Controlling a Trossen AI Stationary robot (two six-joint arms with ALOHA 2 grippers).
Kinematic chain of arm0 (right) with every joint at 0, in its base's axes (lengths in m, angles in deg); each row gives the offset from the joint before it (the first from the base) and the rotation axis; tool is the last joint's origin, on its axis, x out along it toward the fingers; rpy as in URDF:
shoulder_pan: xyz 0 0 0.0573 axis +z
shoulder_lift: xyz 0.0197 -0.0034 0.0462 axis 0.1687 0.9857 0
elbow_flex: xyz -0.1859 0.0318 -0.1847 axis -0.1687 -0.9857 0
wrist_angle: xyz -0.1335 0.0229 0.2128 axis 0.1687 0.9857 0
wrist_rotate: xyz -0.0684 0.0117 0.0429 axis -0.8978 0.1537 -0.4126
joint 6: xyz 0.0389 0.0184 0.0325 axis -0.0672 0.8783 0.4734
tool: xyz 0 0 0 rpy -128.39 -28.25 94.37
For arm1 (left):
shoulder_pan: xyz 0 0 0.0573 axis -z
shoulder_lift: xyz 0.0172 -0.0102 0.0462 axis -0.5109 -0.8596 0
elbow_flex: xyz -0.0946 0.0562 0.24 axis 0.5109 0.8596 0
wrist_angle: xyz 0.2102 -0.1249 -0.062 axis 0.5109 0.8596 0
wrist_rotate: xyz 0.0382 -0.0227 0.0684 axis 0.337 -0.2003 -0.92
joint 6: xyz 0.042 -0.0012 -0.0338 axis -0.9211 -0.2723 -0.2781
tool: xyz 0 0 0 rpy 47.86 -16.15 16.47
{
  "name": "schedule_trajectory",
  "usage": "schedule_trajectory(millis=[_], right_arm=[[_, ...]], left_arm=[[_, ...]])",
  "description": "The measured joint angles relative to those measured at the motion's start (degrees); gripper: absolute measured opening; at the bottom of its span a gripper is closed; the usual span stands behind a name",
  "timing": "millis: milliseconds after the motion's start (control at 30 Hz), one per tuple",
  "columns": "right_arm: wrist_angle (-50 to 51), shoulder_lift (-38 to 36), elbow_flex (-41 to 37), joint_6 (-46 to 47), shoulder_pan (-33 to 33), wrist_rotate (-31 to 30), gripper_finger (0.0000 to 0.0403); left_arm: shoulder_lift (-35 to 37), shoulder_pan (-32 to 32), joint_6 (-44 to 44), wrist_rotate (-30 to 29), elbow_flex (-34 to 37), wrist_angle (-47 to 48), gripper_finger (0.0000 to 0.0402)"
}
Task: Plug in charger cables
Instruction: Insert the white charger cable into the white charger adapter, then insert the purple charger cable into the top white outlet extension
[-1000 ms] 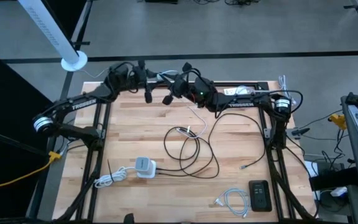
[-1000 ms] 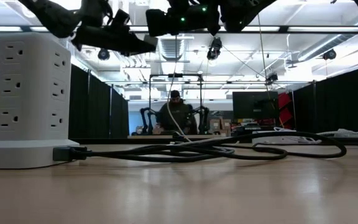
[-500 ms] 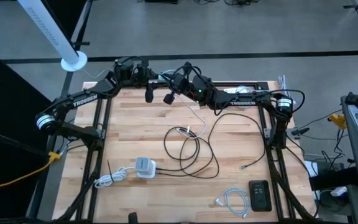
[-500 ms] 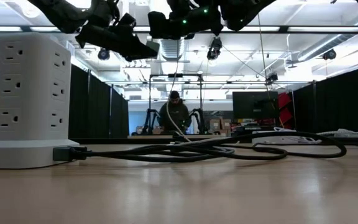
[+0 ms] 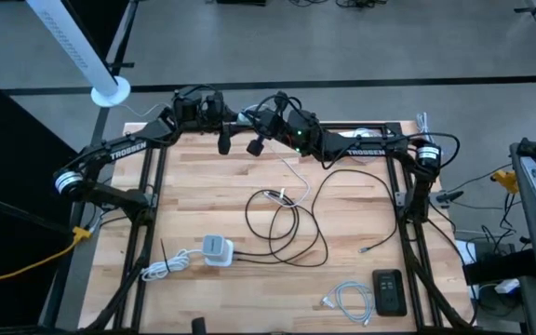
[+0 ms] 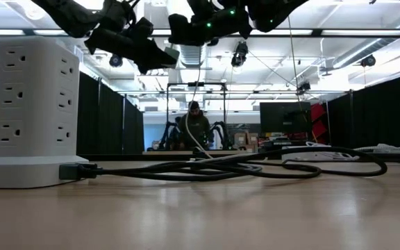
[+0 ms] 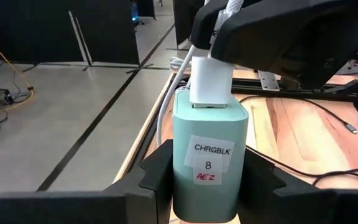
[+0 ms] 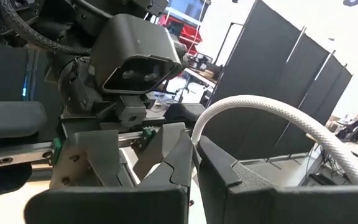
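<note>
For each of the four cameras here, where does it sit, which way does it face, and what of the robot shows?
High: overhead, facing down; both arms meet at the table's far edge.
Low: at tabletop height, facing the room; power tower, black cable, arms overhead.
Left wrist: the left gripper is shut on the green charger block, white plug on top.
Right wrist: the right gripper is shut on the white cable.
Shared: both wrist views show the other arm's gripper.
</note>
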State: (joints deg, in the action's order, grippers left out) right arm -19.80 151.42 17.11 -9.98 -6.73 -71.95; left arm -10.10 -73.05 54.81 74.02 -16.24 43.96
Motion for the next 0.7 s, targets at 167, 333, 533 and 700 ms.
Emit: schedule_trajectory(millis=[167, 333, 533, 700], right_arm=[[1.3, -1.7, -0.3, 1.4, 0.1, -0.1, 0.0031], [8.5, -4.9, -0.7, 2.5, 0.7, 0.2, 0.0121], [23.2, -11.1, -0.4, 6.2, 2.0, 0.3, 0.0223], [38.8, -15.9, -0.5, 8.0, 5.4, 6.4, 0.0276]], left_arm=[[0.0, 0.0, -3.4, -0.8, 0.1, 2.4, 0.0109], [0.7, -0.1, -5.9, -2.2, 0.6, 3.3, 0.0109], [1.1, 0.0, -7.2, -3.0, 3.2, 4.2, 0.0109], [1.4, -0.1, -6.7, -3.8, 9.1, 4.0, 0.0109]])
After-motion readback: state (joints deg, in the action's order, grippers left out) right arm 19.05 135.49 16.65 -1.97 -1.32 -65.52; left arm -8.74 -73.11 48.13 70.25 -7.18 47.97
